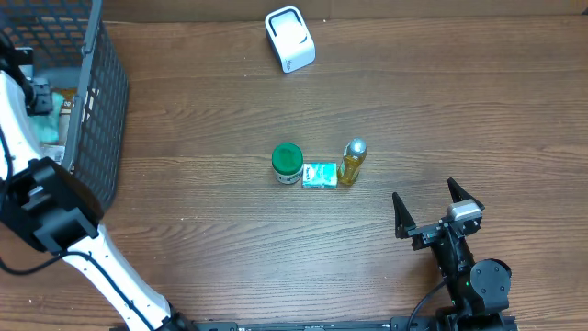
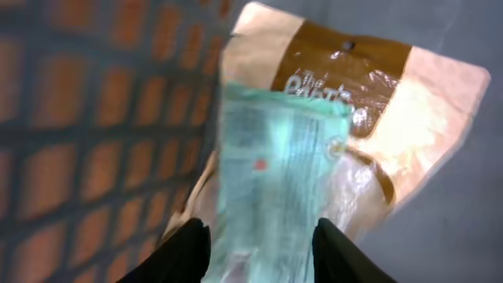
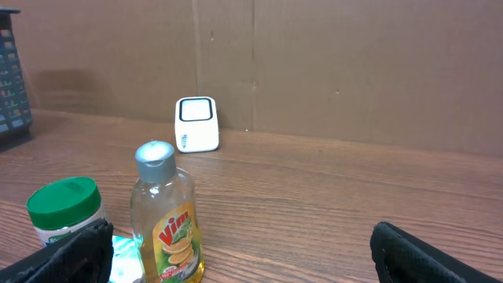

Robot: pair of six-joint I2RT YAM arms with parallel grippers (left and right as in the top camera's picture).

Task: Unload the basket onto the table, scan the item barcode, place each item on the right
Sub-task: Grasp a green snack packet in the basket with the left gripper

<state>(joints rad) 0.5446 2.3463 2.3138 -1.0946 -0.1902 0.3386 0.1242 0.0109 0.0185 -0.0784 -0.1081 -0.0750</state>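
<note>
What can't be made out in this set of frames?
- Left wrist: the print and any barcode on the mint packet are blurred, and its lower end is cut off by the bottom edge at the left gripper.
- Overhead: the basket contents are mostly hidden by the mesh wall and the left arm.
- Right wrist: the teal sachet is mostly hidden by the bottle and the bottom edge.

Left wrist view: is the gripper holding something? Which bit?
Seemingly yes: the left gripper pinches the pale green packet at its near end, across its width.

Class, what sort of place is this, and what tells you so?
Probably a mock shop checkout: a white barcode scanner, a black basket holding a teal packet, and a Vim bottle on a wooden table.
</note>
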